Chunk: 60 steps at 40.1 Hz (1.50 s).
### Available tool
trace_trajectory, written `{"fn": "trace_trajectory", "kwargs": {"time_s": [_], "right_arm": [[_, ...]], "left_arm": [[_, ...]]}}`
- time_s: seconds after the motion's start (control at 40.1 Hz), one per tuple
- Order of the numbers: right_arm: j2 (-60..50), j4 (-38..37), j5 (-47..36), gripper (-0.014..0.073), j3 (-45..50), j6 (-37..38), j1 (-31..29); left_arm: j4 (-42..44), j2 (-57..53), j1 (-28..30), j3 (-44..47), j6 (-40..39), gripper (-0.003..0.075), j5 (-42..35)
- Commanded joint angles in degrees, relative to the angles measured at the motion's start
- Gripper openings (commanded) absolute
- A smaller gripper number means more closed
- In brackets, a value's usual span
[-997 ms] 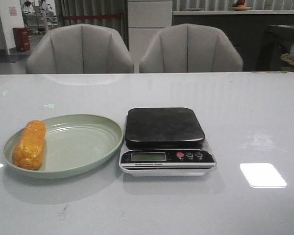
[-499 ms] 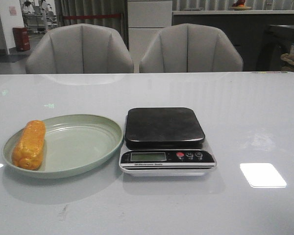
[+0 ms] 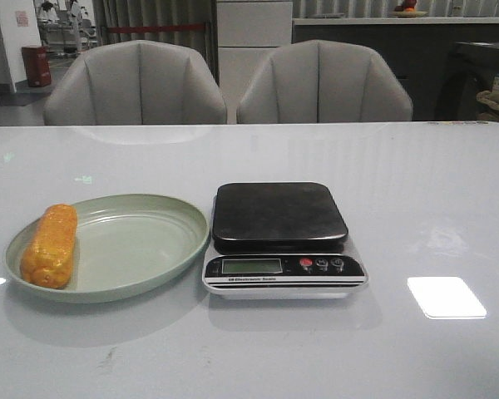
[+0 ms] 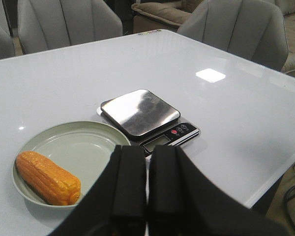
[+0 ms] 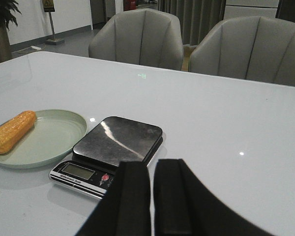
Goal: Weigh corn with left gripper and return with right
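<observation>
We see the table (image 3: 449,183), the scale (image 3: 279,237) and the plate (image 3: 141,245), with the corn (image 3: 50,246) lying at the plate's left edge. It looks light, stiff and bumpy; we'd grip mid-cob. Left gripper (image 4: 138,184) and right gripper (image 5: 152,194) are both closed on nothing.

The left gripper (image 4: 147,189) shows only in its own wrist view: two broad matte black fingers (image 4: 129,184) pressed together along their inner edges, nothing between them, held up off the white table (image 4: 246,113) and well apart from it. The right gripper (image 5: 151,196) shows likewise in its wrist view, its two black fingers (image 5: 132,196) nearly closed with a thin slit between them, empty, raised above the table. Neither arm appears in the front view.
</observation>
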Motion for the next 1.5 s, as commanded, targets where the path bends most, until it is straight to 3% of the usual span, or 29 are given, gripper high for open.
{"fn": "trace_trajectory", "kwargs": {"time_s": [0.0,0.374,0.523,0.748,1.047,1.246,1.371,1.471], "right_arm": [[0.46,-0.43,-5.04,0.0198,-1.56,-0.56,-0.42],[0.46,-0.43,-5.04,0.0198,-1.56,-0.56,-0.42],[0.46,-0.43,-5.04,0.0198,-1.56,-0.56,-0.42],[0.46,-0.43,-5.04,0.0198,-1.56,-0.56,-0.42],[0.46,-0.43,-5.04,0.0198,-1.56,-0.56,-0.42],[0.46,-0.43,-5.04,0.0198,-1.56,-0.56,-0.42],[0.46,-0.43,-4.98,0.0198,-1.56,-0.56,-0.42],[0.46,-0.43,-4.98,0.0198,-1.56,-0.56,-0.42]], "left_arm": [[-0.15,0.56,-0.25,-1.58,-0.13,0.0114,-4.35],[0.13,0.56,0.75,-0.55,-0.13,0.0114,-5.17],[2.86,0.56,9.2,2.24,-0.13,0.0114,-10.84],[2.98,-1.34,27.62,10.24,-0.13,0.0114,-27.91],[2.98,-7.82,40.07,18.17,-0.55,0.0114,-30.81],[2.98,-9.75,42.03,24.32,-0.71,0.0114,-36.73],[2.98,-11.78,42.03,24.19,-0.71,0.0114,-28.86],[2.98,-11.67,41.91,24.19,-0.71,0.0114,-28.1]]}}
